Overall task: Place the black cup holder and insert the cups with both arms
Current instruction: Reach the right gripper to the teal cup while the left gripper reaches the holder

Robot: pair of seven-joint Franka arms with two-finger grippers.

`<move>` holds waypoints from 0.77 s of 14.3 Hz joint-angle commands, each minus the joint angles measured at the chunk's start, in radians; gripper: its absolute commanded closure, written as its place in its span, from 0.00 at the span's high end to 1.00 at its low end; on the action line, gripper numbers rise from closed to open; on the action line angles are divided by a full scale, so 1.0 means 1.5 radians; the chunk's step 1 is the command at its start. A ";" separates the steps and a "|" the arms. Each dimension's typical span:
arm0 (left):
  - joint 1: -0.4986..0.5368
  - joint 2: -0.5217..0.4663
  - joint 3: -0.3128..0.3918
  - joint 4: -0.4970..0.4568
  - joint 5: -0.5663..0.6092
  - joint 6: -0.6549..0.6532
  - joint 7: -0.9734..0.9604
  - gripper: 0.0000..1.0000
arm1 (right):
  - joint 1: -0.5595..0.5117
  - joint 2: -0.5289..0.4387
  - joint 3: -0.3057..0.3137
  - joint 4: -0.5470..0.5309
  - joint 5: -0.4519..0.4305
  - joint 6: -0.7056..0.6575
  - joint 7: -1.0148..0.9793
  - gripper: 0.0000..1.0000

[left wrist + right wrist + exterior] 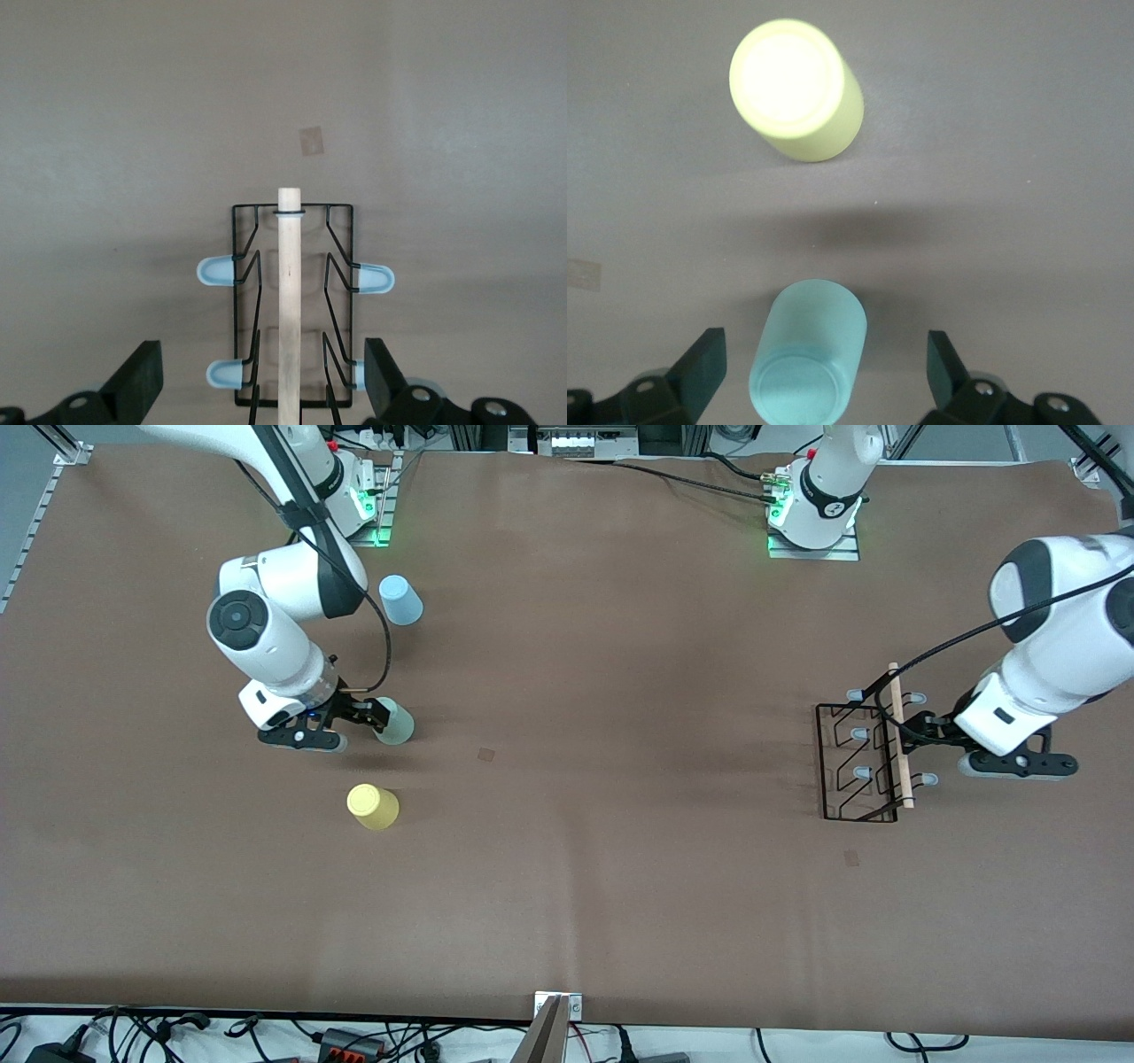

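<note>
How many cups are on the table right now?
3: blue cup nearest the right arm's base, green cup between the open right gripper fingers, yellow cup nearest the camera.

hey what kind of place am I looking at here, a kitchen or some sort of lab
Most likely a robotics lab, not a kitchen. Two arms are bolted to a table under brown covering, with aluminium framing and loose cables along its edges. The only items are test props: three plastic cups and a black cup holder.

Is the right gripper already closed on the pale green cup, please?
No: in the right wrist view the right gripper has its fingers spread wide on either side of the pale green cup, touching neither side.
</note>
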 commanded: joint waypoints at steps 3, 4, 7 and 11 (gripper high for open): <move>0.003 -0.006 -0.006 -0.080 0.011 0.080 0.015 0.92 | 0.011 0.033 -0.004 0.009 0.007 0.037 0.004 1.00; 0.002 -0.003 -0.006 -0.083 0.011 0.098 0.016 0.88 | 0.011 0.038 -0.004 0.009 0.007 0.038 0.004 1.00; 0.001 -0.001 -0.006 -0.091 0.011 0.100 0.021 0.57 | 0.018 0.045 0.003 0.004 0.007 0.040 0.005 1.00; 0.001 0.001 -0.007 -0.090 0.011 0.103 0.021 0.43 | 0.014 0.054 0.026 -0.003 0.007 0.040 0.033 1.00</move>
